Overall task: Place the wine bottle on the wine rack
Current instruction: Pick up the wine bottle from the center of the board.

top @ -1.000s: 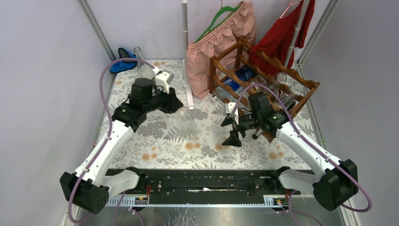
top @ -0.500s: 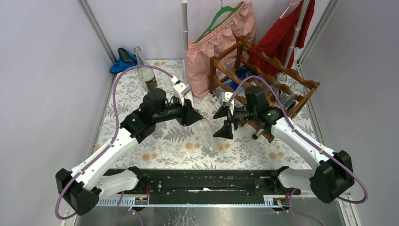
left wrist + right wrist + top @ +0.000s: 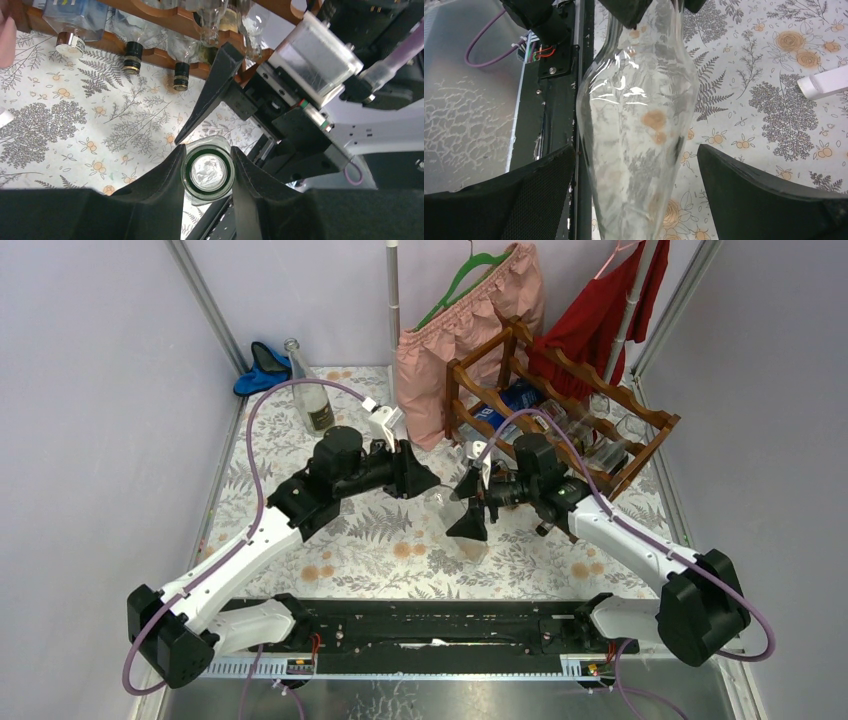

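Between the two claws, from overhead, the wine bottle (image 3: 455, 520) is clear glass and nearly vanishes against the patterned cloth; only a faint outline and a few glints give it away. I cannot tell whether its base touches the table. The right wrist view cuts the bottle off at the bottom, and the left wrist view shows only its round mouth, with the body hidden beneath. The far end of the wine rack (image 3: 640, 408) partly covers a red garment (image 3: 600, 315) hanging behind it.

The left claw (image 3: 420, 481) is closed only partway on the bottle's neck, one dark finger pressed against each side just under the lip. The right claw (image 3: 644, 192) is spread as wide as it goes, with the bottle's swelling body between its two fingers and a clear gap on either side, so it grips nothing. The bottle sits tilted at mid-table, just in front of the rack and not on it. The rack already holds several bottles lying on their sides, their capped necks (image 3: 132, 55) poking out towards the arms.

The tablecloth (image 3: 340, 540) is pale, printed with grey ferns and orange flowers. Another bottle (image 3: 308, 395) stands upright at the far left, near something blue (image 3: 260, 365). A pink garment (image 3: 450, 335) hangs on a green hanger beside the rack. The walls are plain lilac.
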You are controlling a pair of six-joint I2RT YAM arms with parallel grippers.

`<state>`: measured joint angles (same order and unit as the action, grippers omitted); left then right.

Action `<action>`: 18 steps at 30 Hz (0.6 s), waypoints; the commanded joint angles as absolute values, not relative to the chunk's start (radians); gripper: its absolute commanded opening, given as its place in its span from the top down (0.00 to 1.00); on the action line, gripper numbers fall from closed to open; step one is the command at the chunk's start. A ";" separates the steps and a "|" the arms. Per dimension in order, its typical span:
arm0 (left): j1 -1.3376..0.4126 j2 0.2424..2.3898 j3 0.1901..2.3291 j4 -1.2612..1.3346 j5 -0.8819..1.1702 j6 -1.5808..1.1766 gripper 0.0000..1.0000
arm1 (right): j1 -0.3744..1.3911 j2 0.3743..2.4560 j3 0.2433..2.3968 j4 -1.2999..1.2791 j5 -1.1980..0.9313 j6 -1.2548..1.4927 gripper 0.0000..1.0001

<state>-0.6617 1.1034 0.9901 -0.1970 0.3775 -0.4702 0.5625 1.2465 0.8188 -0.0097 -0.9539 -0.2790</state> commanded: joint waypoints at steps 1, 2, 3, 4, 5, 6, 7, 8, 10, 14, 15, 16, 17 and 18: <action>-0.669 1.083 0.985 -0.021 0.304 -0.606 1.00 | 0.595 1.261 0.804 0.091 -0.901 -0.235 0.00; -0.669 1.080 0.979 -0.013 0.293 -0.619 1.00 | 0.600 1.264 0.798 0.097 -0.882 -0.236 0.00; -0.668 1.076 0.974 -0.005 0.283 -0.631 1.00 | 0.603 1.269 0.794 0.102 -0.861 -0.236 0.00; -0.668 1.073 0.969 -0.003 0.278 -0.641 1.00 | 0.608 1.274 0.791 0.105 -0.842 -0.236 0.00; -0.668 1.072 0.967 -0.003 0.269 -0.646 1.00 | 0.612 1.282 0.790 0.105 -0.823 -0.235 0.03; -0.669 1.072 0.966 -0.003 0.264 -0.649 1.00 | 0.612 1.290 0.791 0.102 -0.811 -0.233 0.11; -0.667 1.071 0.962 -0.003 0.261 -0.653 1.00 | 0.613 1.297 0.795 0.097 -0.806 -0.232 0.20; -0.668 1.071 0.958 -0.003 0.258 -0.658 1.00 | 0.614 1.304 0.801 0.091 -0.805 -0.230 0.29; -0.668 1.074 0.954 0.018 0.257 -0.667 1.00 | 0.620 1.312 0.807 0.090 -0.804 -0.225 0.53; -0.669 1.076 0.959 0.015 0.271 -0.676 1.00 | 0.625 1.316 0.822 0.078 -0.813 -0.211 0.84; -0.668 1.073 0.957 0.015 0.274 -0.678 1.00 | 0.624 1.315 0.828 0.070 -0.818 -0.209 0.90; -0.669 1.070 0.956 0.013 0.274 -0.679 0.98 | 0.624 1.313 0.835 0.061 -0.829 -0.209 0.95; -0.669 1.064 0.954 0.010 0.275 -0.680 0.95 | 0.624 1.308 0.841 0.051 -0.845 -0.213 0.99; -0.668 1.058 0.952 0.006 0.275 -0.681 0.83 | 0.624 1.303 0.846 0.040 -0.871 -0.224 1.00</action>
